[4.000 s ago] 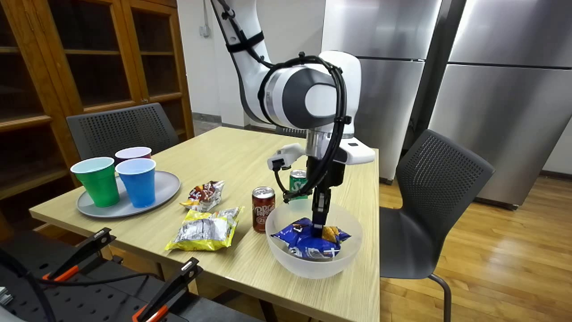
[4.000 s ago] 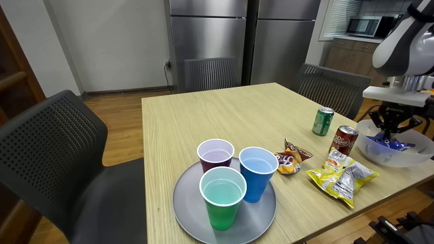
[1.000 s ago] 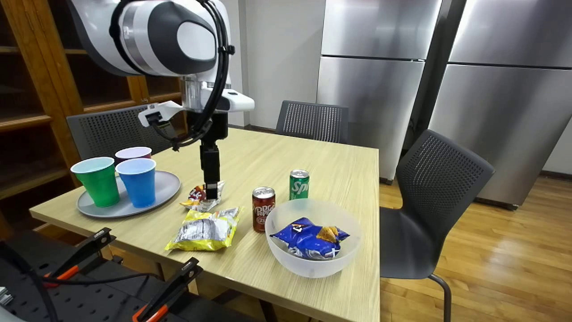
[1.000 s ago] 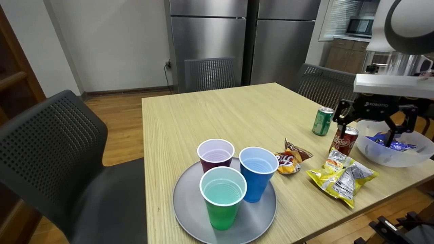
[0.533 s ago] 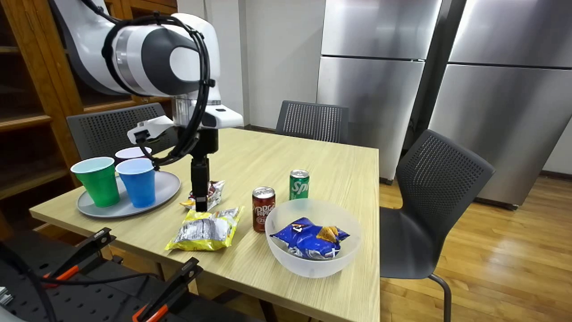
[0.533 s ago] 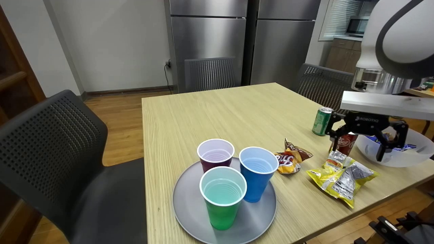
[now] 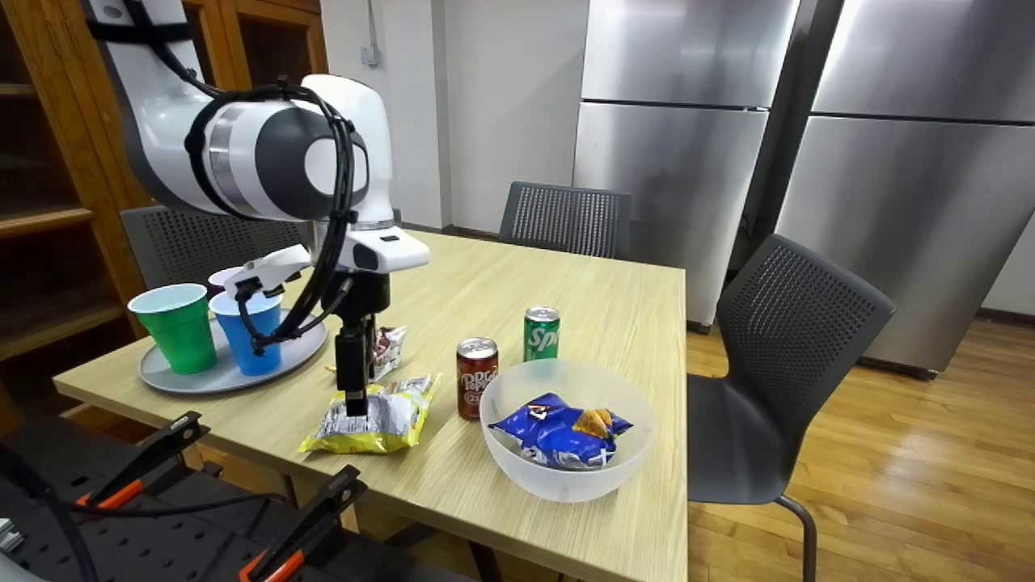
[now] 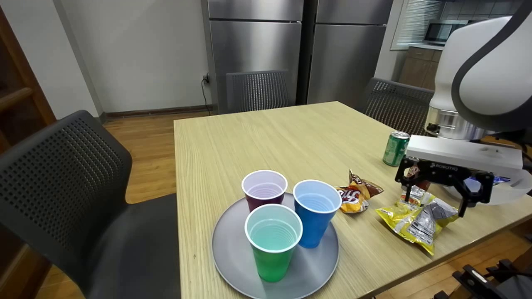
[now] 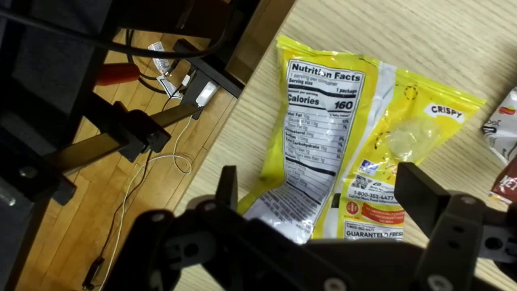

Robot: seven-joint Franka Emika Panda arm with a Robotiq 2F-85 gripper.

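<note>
My gripper (image 9: 319,186) stands open above a yellow chip bag (image 9: 319,121), its fingers (image 9: 420,194) wide apart on either side of the bag's near half. That bag lies on the table with its printed back up, and in an exterior view the gripper (image 8: 434,204) hangs low over it. Whether a fingertip touches the bag I cannot tell. A smaller brown and orange bag (image 8: 355,197) rests close by. Inside the frosted bowl (image 7: 558,485) is a blue chip bag (image 7: 558,432), away from the gripper.
A Dr Pepper can (image 7: 477,384) stands between the yellow bag and the bowl. Behind it is a green Sprite can (image 7: 541,335). A grey plate (image 8: 307,278) carries green, blue and purple cups. Clamps (image 7: 303,525) sit beside the table's edge.
Four seconds ago the gripper was down in the bowl with its jaws together at the blue bag. It has let go, moved to the yellow bag, and come down over it during the last second.
</note>
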